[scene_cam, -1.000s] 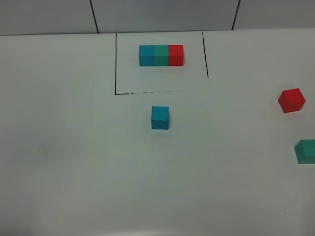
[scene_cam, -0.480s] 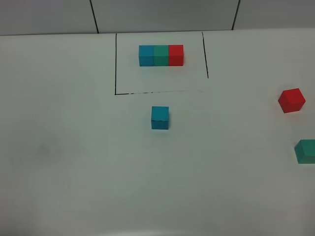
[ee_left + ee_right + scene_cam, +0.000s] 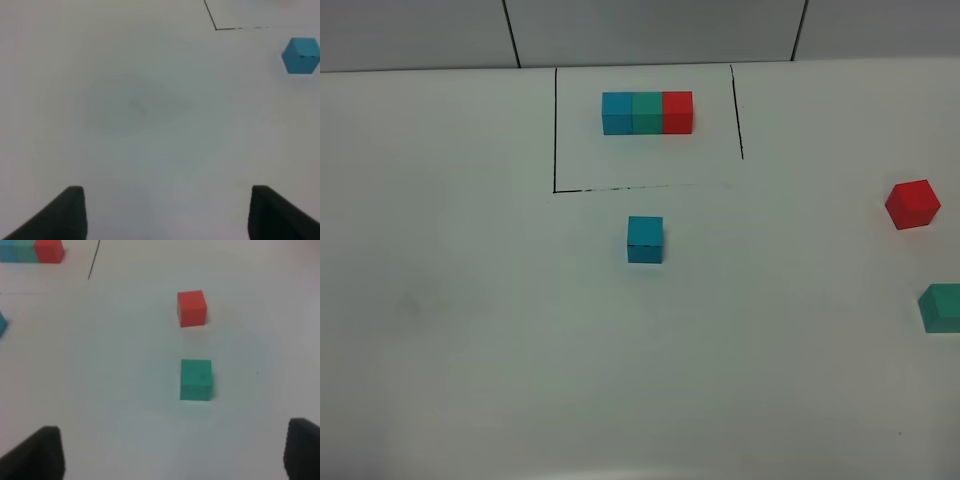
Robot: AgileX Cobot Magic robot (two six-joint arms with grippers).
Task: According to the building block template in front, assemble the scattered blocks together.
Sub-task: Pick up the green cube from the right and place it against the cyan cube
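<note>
The building block template (image 3: 647, 112) sits at 12 o'clock on the white table (image 3: 470, 330). It is a tight row of three cubes that touch each other. Blue is at the 9 o'clock end, green is in the middle, and red is at the 3 o'clock end. A thin black line (image 3: 555, 130) is drawn around it on three sides.

The three loose cubes lie apart from each other. The blue cube (image 3: 645, 239) sits near the middle of the table. It is just outside the black line, at 6 o'clock from the row. The red cube (image 3: 912, 204) is far off at 3 o'clock, close to the edge of the high view. The green cube (image 3: 942, 307) is near it, at about 5 o'clock from the red one. The edge of the high view cuts part of it off.

The left pincer (image 3: 166, 190) is open wide. It has nothing between its two dark fingers and only bare table under it. The blue cube lies well ahead of it and off to one side.

The right pincer (image 3: 175, 426) is open wide too and holds nothing. The green cube lies in front of it, and the red cube lies a bit farther on.

No cube is touched by a pincer.
</note>
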